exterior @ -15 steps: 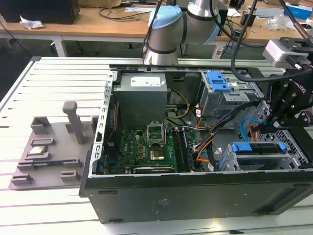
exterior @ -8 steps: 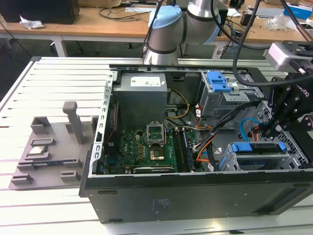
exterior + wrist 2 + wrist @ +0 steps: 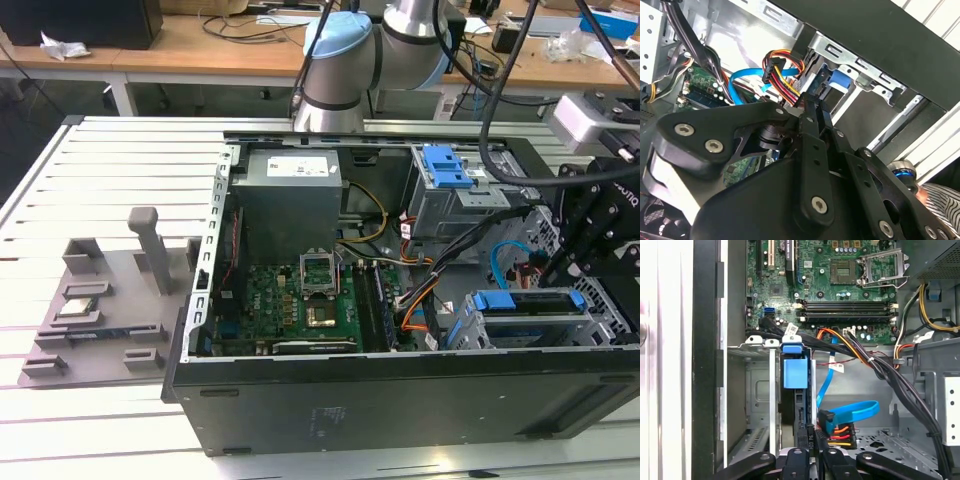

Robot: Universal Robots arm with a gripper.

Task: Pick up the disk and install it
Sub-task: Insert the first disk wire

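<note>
The disk sits on edge in the lower drive cage at the exterior view's right, its blue carrier rails showing along the top. In the first wrist view the disk stands in the cage slot with its blue tab toward the motherboard. My gripper is at the disk's cable-side end, with its black fingers drawn together and the tips still short of that end. The second wrist view has the gripper reaching toward the blue rail of the disk. In the exterior view the gripper hangs just right of the cage.
The open computer case holds a motherboard, a power supply and an upper cage with a blue latch. Blue and orange cables lie beside the slot. A grey fixture tray lies to the exterior view's left.
</note>
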